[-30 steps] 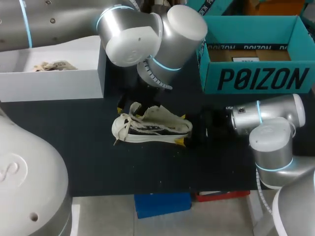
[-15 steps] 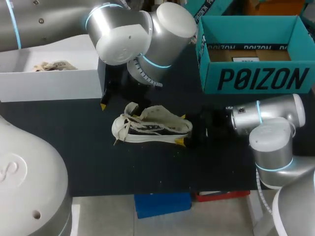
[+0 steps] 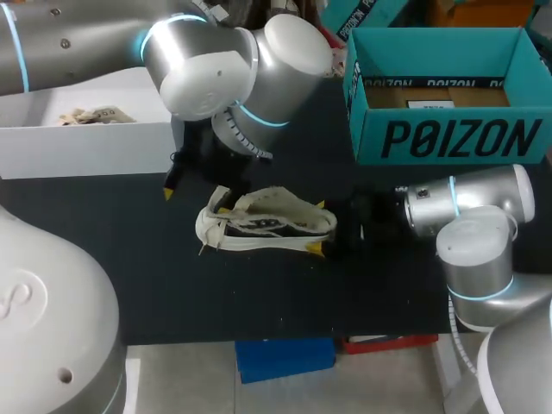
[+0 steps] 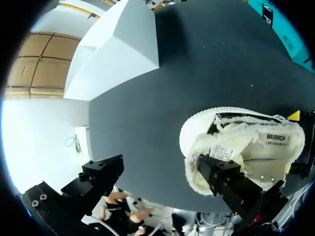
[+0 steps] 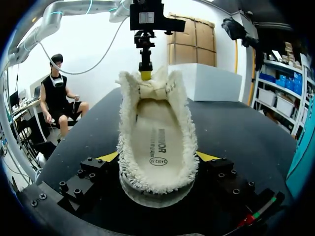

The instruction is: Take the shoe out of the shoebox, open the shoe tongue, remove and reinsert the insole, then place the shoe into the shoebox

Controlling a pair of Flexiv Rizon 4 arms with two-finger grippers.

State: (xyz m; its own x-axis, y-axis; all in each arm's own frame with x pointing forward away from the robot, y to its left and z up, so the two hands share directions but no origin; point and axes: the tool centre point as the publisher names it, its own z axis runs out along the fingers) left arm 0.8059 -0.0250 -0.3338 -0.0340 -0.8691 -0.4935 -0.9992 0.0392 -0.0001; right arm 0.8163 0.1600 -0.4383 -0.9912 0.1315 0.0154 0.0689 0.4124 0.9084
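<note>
A cream fleece-lined shoe (image 3: 267, 224) lies on the black table (image 3: 129, 276), toe to the left. My right gripper (image 3: 318, 228) is shut on its heel, a yellow tip on each side. In the right wrist view the shoe (image 5: 157, 147) sits between the fingers, with the insole (image 5: 156, 140) flat inside and the tongue (image 5: 153, 89) standing up at the far end. My left gripper (image 3: 196, 198) hovers open over the toe; one finger (image 4: 229, 184) hangs above the shoe (image 4: 256, 142), the other is clear of it. The teal shoebox (image 3: 448, 138) stands at the back right.
A white box (image 3: 90, 142) with the other shoe inside stands at the back left, close beside my left arm; it shows as a white block (image 4: 123, 49) in the left wrist view. Bare black table lies in front of the shoe.
My left gripper opened wide, let go of the tongue area and shifted left toward the toe. The right gripper and the shoe stayed put.
</note>
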